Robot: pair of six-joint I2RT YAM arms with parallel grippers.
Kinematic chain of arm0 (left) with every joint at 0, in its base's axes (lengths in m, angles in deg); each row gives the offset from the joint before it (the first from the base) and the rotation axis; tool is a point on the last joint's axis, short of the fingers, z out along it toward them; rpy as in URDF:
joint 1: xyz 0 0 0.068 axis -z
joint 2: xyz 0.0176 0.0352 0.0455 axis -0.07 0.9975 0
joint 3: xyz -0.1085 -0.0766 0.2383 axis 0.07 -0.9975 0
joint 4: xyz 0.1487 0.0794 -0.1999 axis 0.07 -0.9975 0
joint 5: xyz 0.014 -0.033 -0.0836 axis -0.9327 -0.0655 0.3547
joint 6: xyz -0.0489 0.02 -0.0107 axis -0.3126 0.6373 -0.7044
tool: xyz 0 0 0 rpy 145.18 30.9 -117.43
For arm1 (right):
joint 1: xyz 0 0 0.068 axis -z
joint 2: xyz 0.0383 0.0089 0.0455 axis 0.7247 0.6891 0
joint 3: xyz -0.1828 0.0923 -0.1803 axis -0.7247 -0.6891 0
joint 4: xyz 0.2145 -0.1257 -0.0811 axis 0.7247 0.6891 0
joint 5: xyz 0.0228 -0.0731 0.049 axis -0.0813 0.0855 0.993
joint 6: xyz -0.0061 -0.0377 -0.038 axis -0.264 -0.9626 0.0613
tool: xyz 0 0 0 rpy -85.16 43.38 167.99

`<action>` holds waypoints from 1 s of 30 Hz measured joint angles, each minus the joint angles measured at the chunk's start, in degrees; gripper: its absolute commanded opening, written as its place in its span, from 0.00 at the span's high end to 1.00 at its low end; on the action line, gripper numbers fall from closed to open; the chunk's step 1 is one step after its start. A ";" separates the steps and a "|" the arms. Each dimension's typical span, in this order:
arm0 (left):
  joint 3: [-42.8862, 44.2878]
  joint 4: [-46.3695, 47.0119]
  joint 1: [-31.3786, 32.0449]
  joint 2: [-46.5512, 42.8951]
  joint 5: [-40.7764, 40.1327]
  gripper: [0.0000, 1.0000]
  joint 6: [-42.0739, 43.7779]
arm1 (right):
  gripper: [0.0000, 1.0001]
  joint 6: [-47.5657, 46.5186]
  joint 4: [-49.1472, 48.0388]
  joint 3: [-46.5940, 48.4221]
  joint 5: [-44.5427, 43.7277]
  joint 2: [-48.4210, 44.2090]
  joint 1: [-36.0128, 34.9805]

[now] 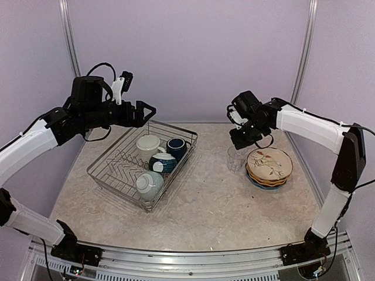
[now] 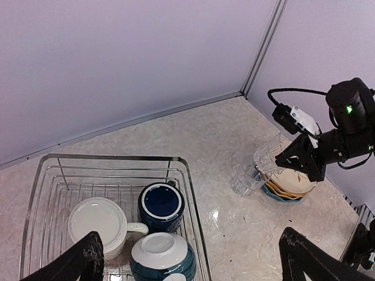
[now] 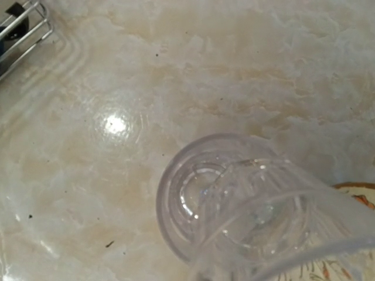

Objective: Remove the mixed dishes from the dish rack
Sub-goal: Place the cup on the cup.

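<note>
Left hand (image 1: pixel 149 114) spread above dish rack (image 1: pixel 105 174); right hand (image 1: pixel 240 139) pressed together, tips obscured, near tumbler (image 1: pixel 235 159).

The left arm (image 1: pixel 35 140) climbs from its base, folds at the elbow and reaches forward, carrying the left gripper (image 1: pixel 147 112) roughly level above the far edge of the dish rack (image 1: pixel 120 164), jaws spread wide. The right arm (image 1: pixel 316 126) stands tall, bends at the elbow and stretches toward the rack. Its wrist is tipped down, and the right gripper (image 1: pixel 239 139) hangs well right of the rack, jaws closed, well above the desk (image 1: pixel 199 205).
</note>
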 measured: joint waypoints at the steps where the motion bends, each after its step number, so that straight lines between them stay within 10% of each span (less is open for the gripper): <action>1: -0.02 -0.17 0.00 0.22 0.02 0.01 -0.04 | 1.00 -0.11 -0.02 0.17 0.02 0.28 0.00; 20: -0.11 -2.67 0.00 3.52 0.79 0.01 -1.68 | 0.99 -1.64 -0.04 2.38 0.28 6.45 -0.11; 30: -0.09 -7.02 0.00 5.42 0.92 0.01 -3.41 | 0.70 -1.70 -0.35 2.45 -0.17 7.58 -0.17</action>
